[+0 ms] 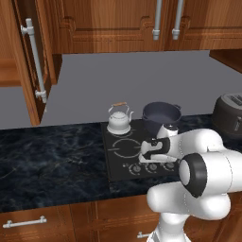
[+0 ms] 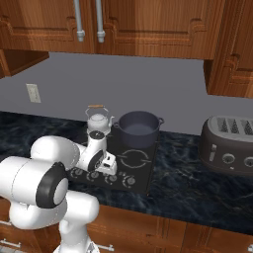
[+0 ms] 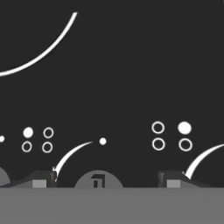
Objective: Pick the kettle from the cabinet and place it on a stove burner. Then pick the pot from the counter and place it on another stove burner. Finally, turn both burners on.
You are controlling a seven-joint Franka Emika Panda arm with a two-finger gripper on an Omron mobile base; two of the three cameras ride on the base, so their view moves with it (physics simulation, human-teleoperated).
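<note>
kettle (image 1: 118, 120) and pot (image 1: 160, 115) being kept on rear burners | end effector (image 3: 105, 178) being lowered, fingers spread, over knob (image 3: 98, 180) for ignition

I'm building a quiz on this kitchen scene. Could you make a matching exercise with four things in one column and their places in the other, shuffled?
Things:
1. kettle
2. pot
3. toaster
4. gripper

Places:
A. on the counter, right of the cooktop
B. on the back right burner
C. low over the cooktop's knobs
D. on the back left burner

Pairs: 1-D, 2-B, 3-A, 4-C
</note>
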